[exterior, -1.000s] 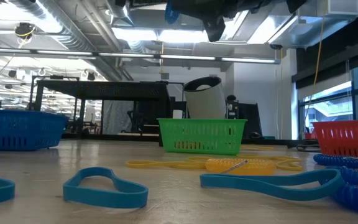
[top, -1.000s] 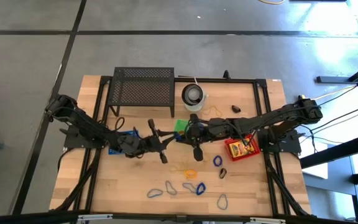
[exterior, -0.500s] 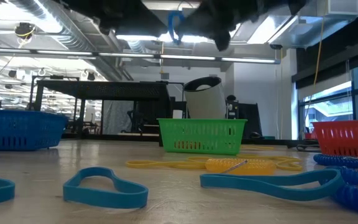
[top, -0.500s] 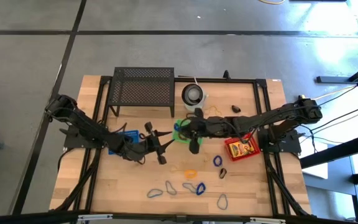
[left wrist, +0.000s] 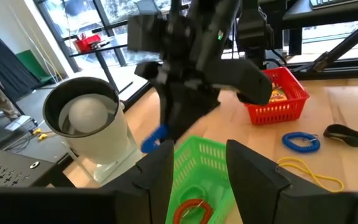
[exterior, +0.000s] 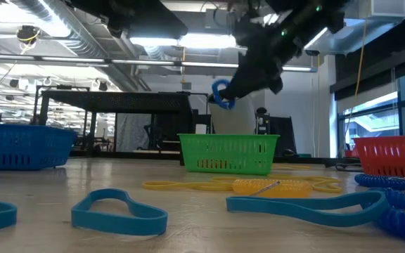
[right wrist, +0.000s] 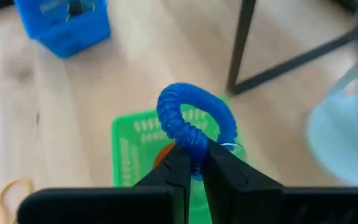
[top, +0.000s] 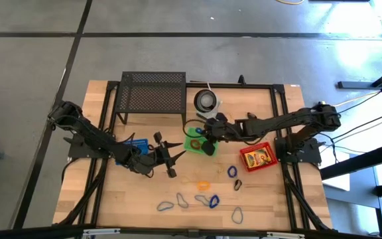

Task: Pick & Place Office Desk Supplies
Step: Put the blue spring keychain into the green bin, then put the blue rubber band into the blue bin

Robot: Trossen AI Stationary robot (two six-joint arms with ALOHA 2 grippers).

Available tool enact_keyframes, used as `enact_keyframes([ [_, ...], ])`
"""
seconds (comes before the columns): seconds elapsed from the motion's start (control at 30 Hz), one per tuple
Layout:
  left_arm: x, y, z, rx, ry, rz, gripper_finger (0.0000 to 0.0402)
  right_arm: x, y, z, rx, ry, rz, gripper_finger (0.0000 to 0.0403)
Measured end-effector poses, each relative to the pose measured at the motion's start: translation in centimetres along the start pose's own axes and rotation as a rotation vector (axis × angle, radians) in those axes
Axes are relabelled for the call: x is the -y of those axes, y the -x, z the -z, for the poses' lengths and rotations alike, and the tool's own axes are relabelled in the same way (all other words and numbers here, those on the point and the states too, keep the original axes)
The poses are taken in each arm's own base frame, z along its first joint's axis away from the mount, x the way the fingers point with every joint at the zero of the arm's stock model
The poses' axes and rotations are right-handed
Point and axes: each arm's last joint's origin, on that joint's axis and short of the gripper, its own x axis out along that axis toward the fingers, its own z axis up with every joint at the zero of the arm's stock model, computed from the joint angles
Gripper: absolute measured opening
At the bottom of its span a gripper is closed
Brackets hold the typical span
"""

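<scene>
My right gripper (right wrist: 192,163) is shut on a blue spiral-cord loop (right wrist: 194,121) and holds it in the air over the green basket (top: 192,142); the low view shows the loop (exterior: 221,93) above the basket's rim (exterior: 228,138). An orange loop lies inside the basket (left wrist: 191,210). My left gripper (left wrist: 201,174) stands open just left of the basket, level, pointing at it, with nothing between its fingers. Several loose loops (top: 207,198) lie on the near part of the table. My right gripper pinches one spot of the blue loop's coiled cord (right wrist: 193,149) between its two fingertips. The fingers slant down from the table's right side. The rest of the loop stands out past the fingertips, lifted clear above the green basket.
A blue basket (top: 132,145) sits left of my left gripper and a red basket (top: 257,158) with a yellow box on the right. A white cup (top: 206,101) and a black mesh rack (top: 151,94) stand at the far edge. A yellow band (exterior: 188,185) lies before the green basket.
My right gripper has come down and gone toward the far edge, tipping its fingers downward, and has carried the blue loop from high up to just over the green basket.
</scene>
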Motion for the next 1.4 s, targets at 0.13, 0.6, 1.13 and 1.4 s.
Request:
enact_keyframes([
  [0.13, 0.0, 0.0, 0.0, 0.000, 0.005, 0.001, 0.0141, -0.4, -1.4, 1.1, -0.115, 0.000, -0.128, 0.0030],
  [0.6, 0.5, 0.6, 0.1, -0.001, 0.003, 0.026, 0.0141, 0.0, -3.6, 2.3, -0.189, 0.047, -0.152, 0.0032],
  [1.13, 1.4, 1.7, 1.2, -0.077, 0.028, 0.143, 0.0141, 0.2, -3.7, 2.1, -0.181, 0.036, -0.144, 0.0144],
  [1.4, 1.8, 2.4, 3.7, -0.396, 0.109, 0.433, 0.0141, -0.9, -3.0, -0.4, -0.125, 0.029, -0.215, 0.0166],
])
